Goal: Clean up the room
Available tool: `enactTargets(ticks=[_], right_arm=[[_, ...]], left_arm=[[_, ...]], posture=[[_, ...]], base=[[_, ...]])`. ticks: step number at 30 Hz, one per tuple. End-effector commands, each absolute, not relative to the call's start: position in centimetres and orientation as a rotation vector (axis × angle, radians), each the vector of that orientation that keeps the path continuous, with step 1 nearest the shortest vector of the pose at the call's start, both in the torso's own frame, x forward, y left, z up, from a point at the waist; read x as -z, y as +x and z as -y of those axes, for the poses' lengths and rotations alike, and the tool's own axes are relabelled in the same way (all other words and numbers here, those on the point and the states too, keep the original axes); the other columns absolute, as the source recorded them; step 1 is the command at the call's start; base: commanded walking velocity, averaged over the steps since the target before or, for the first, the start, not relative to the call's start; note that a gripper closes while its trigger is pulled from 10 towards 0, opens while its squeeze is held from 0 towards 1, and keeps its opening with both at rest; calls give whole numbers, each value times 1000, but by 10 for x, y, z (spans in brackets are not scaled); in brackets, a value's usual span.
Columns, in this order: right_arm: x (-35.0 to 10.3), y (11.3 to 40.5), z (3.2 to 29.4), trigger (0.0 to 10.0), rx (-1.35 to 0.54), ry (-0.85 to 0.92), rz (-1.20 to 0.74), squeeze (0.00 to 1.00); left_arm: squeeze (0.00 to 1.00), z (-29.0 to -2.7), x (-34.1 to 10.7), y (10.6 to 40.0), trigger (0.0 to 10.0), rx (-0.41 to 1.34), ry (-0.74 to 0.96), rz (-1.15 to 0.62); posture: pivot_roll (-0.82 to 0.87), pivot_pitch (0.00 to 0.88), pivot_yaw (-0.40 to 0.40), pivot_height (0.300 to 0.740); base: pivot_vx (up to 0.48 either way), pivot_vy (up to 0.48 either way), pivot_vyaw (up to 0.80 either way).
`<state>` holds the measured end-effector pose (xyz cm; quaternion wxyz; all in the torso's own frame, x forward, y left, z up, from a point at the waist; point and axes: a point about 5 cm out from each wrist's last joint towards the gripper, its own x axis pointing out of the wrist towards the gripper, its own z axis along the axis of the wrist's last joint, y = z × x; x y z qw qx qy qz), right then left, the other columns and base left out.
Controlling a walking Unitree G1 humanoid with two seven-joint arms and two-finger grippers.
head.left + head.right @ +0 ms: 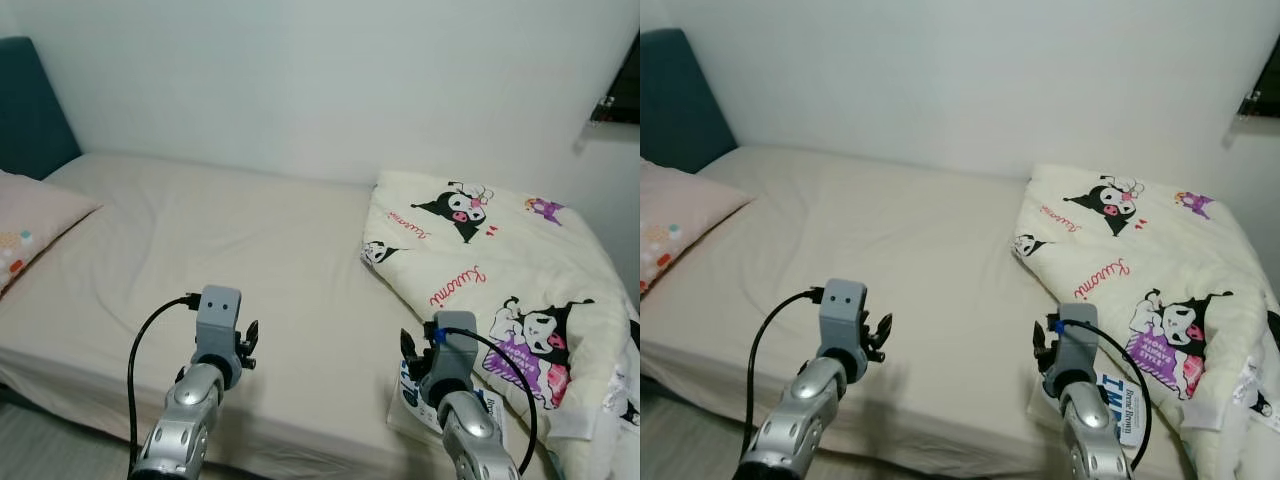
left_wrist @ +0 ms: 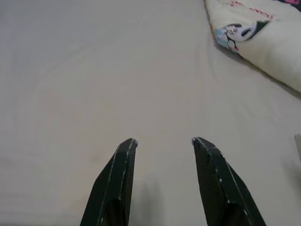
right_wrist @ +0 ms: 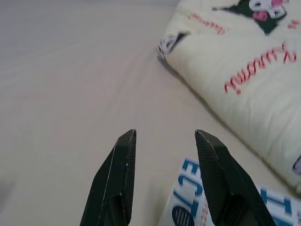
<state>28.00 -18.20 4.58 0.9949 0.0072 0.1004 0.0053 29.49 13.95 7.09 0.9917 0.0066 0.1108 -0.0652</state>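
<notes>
Right wrist view: right gripper (image 3: 164, 134) jaws spread above booklet (image 3: 188, 197); left wrist view: left gripper (image 2: 164, 141) jaws spread over bed (image 1: 250, 250).

Both silver arms are reaching forward, side by side and well apart. Left gripper (image 2: 164, 142) is pointing ahead, fingers parted, gripping nothing. Right gripper (image 3: 165, 135) is doing the same, fingers parted and empty. Black cables are looping off both wrists.
</notes>
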Motion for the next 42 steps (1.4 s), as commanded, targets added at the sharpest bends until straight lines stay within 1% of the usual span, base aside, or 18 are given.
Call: enactTargets(ticks=[1,8,9,18,20,23,25,26,27,28,29,31,32,33,34,35,36,42], right_arm=[[-44,278,181,10000,-9,17,-213,0],[-43,273,181,10000,12,33,-210,0],[-42,273,181,10000,16,32,-210,0],[-41,270,182,10000,40,46,-211,0],[-43,270,184,10000,63,48,-199,0],[-46,271,186,10000,85,45,-182,0],[-50,274,190,10000,122,79,-158,0],[-50,274,190,10000,122,79,-158,0],[-50,277,195,10000,189,178,-160,0],[-50,277,195,10000,189,178,-160,0],[-47,278,201,10000,240,255,-166,0],[-35,275,217,10000,393,401,-201,8],[-35,275,217,10000,393,401,-201,8],[-25,268,230,10000,534,502,-230,4],[-20,262,236,10000,607,552,-234,0],[-20,262,236,10000,607,552,-234,0],[-17,255,242,10000,680,605,-234,0],[-10,246,241,10000,707,643,-249,0]], left_arm=[[0,-140,-69,293,10000,131,19,-234],[0,-136,-70,293,10000,170,35,-230],[0,-135,-71,293,10000,175,36,-230],[0,-134,-71,293,10000,191,38,-234],[0,-135,-72,292,10000,199,38,-231],[0,-136,-74,292,10000,202,35,-215],[0,-138,-82,292,10000,213,0,-162],[0,-138,-82,292,10000,213,0,-162],[0,-138,-89,291,10000,248,-21,-108],[0,-138,-89,291,10000,248,-21,-108],[0,-138,-91,290,10000,264,-20,-98],[0,-138,-94,288,10000,298,-12,-83],[0,-138,-94,288,10000,298,-12,-83],[0,-139,-96,286,10000,322,-7,-77],[0,-140,-98,284,10000,341,-8,-72],[0,-140,-98,284,10000,341,-8,-72],[0,-140,-100,281,10000,368,-13,-64],[0,-139,-100,274,10000,418,-6,-69]], posture=[[-24,45,-7,611],[-24,48,4,611],[-25,52,18,611],[-24,55,25,611],[-21,58,28,596],[-18,66,28,586],[-17,71,27,586],[-17,71,27,586],[-14,76,27,586],[-14,76,27,586],[-8,83,26,586],[2,89,26,586],[2,89,26,586],[7,91,26,586],[14,97,29,586],[14,97,29,586],[15,98,30,586],[20,99,36,586]], base=[[0,0,0],[0,0,0],[0,0,0],[0,0,0],[0,0,0],[0,0,0],[0,0,0],[0,0,0],[0,0,0],[0,0,0],[0,0,0],[0,0,0],[0,0,0],[0,0,0],[0,0,0],[0,0,0],[0,0,0],[0,0,0]])
